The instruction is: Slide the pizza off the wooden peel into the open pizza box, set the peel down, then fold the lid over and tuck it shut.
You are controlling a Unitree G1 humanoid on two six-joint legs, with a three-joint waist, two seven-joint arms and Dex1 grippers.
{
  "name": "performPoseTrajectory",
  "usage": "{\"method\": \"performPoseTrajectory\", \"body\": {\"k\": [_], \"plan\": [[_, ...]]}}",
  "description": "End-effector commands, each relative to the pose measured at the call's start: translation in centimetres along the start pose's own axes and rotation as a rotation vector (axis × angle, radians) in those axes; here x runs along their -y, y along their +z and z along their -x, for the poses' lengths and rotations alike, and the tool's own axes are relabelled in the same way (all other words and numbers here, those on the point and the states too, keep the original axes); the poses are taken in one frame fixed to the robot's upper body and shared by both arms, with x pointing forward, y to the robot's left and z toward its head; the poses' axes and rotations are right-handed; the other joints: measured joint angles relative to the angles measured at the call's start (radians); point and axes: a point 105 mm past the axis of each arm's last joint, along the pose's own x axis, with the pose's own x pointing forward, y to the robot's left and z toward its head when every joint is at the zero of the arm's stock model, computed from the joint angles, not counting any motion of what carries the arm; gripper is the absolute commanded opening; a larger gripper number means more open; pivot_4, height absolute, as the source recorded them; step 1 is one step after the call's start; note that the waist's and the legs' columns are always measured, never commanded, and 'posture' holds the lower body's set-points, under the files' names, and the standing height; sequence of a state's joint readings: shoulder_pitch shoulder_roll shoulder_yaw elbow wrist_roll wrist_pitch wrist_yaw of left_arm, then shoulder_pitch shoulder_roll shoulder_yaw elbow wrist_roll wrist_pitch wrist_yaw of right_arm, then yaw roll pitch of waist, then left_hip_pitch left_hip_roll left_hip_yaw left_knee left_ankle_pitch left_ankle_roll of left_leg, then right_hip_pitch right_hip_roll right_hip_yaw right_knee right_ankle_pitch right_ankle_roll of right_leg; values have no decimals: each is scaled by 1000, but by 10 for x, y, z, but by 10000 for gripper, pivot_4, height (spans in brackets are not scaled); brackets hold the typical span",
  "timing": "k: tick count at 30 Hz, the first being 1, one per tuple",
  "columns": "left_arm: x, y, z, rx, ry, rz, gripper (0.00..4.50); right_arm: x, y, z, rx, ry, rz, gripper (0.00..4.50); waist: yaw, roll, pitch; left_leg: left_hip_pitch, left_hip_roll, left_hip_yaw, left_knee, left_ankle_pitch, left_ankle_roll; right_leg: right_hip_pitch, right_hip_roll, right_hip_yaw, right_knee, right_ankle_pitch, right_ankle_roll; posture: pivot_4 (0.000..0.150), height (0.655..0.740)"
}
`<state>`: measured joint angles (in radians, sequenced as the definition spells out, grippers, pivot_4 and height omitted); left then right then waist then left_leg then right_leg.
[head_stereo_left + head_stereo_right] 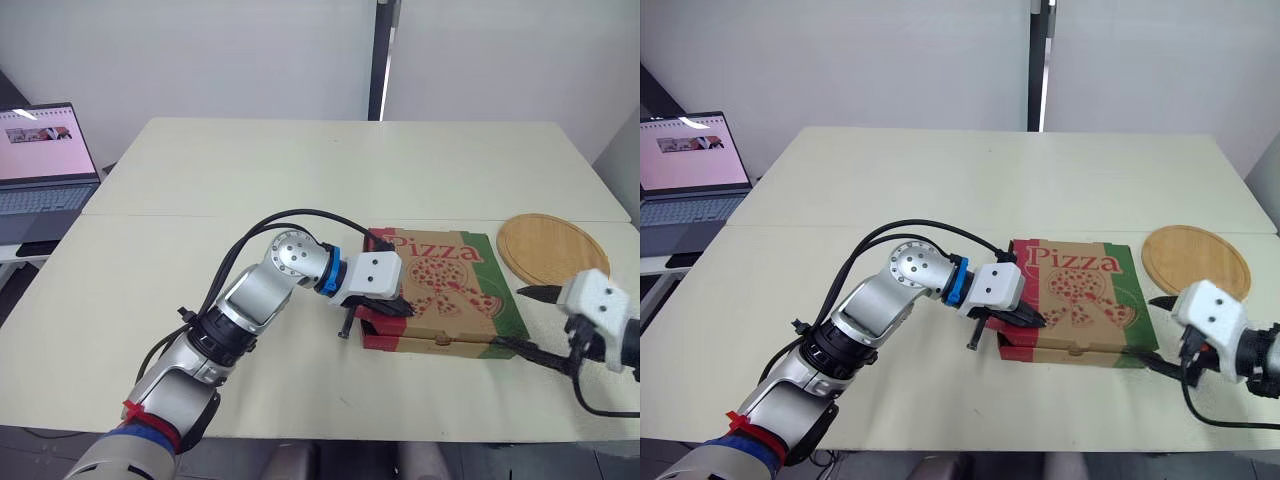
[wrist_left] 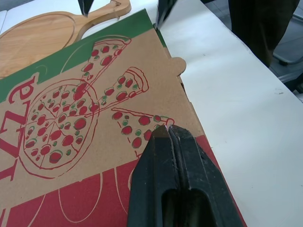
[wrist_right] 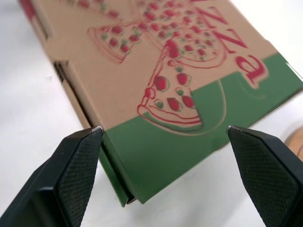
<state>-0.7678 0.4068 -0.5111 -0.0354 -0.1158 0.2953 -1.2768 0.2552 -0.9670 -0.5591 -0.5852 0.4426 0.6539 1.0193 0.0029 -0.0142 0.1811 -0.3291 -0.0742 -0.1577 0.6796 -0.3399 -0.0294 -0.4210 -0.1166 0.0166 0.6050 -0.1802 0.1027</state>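
Note:
The pizza box point(image 1: 450, 285) lies on the table with its printed lid folded down over it. My left gripper point(image 1: 400, 308) is shut, its fingertips point(image 2: 169, 127) resting on the lid near the box's front left corner, holding nothing. My right gripper point(image 1: 520, 318) stands open at the box's front right corner point(image 3: 128, 189), one finger on each side of that corner, apart from the cardboard. The round wooden peel point(image 1: 552, 247) lies empty on the table to the right of the box. The pizza is hidden.
An open laptop point(image 1: 45, 160) stands on a side table at the far left. The cream table point(image 1: 250, 180) stretches wide behind and left of the box. Its front edge runs on the near side of my right gripper. A small lid tab point(image 2: 179, 64) juts out at the box's front.

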Motion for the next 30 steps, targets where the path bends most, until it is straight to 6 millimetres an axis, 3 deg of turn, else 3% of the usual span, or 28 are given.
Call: {"method": "performPoseTrajectory", "body": {"k": [1, 3, 6, 9, 17, 23, 26, 30], "plan": [[-1, 0, 0, -10, 4, -10, 0, 14, 1, 19, 15, -69, -80, 44872, 0, 0, 0, 0, 0, 0, 0, 0, 0, 0, 0, 0, 0, 0, 0, 1500, 7400], [-1, 0, 0, -8, 7, -10, 0, 21, -2, 22, 14, -107, -93, 44872, 0, 0, 0, 0, 0, 0, 0, -1, 1, 0, 0, 0, 0, 0, 0, 1500, 7400], [-2, 1, 0, -4, 10, -11, 0, 21, 8, 15, 72, -106, -87, 38772, -2, 0, 0, 0, 0, 1, 0, -1, 1, 0, 0, 0, 0, 0, 0, 1500, 7400], [-3, 1, 1, -1, 15, -11, 0, 13, 19, 3, 102, -57, -62, 28831, -3, 0, 0, 0, 0, 1, 0, -1, 1, 0, 0, 0, 2, -3, 4, 1500, 7400], [-13, 15, 9, 80, 77, -7, 0, -18, 44, -59, 187, 102, 46, 148, -2, 0, 0, 0, 0, -1, 0, 0, -1, 0, 0, -1, 2, -3, 5, 1500, 7400], [-18, 28, 42, 149, 146, 53, 0, -33, 54, -79, 226, 184, 77, 148, -3, 0, 0, 0, 0, -1, 0, 1, -2, -2, 0, -1, 2, -1, 0, 1500, 7400], [-20, 10, 74, 56, 194, 79, 0, -40, 56, -85, 233, 215, 97, 148, -10, 0, 0, 0, 0, -1, 0, 1, -2, -2, 0, -1, 3, -1, 0, 1500, 7400], [-10, -33, 102, -139, 214, 102, 0, -41, 53, -88, 229, 219, 109, 148, -9, 0, 0, 1, 0, -2, 0, 0, -1, -3, 1, -1, 4, -1, -1, 1500, 7400]]}}
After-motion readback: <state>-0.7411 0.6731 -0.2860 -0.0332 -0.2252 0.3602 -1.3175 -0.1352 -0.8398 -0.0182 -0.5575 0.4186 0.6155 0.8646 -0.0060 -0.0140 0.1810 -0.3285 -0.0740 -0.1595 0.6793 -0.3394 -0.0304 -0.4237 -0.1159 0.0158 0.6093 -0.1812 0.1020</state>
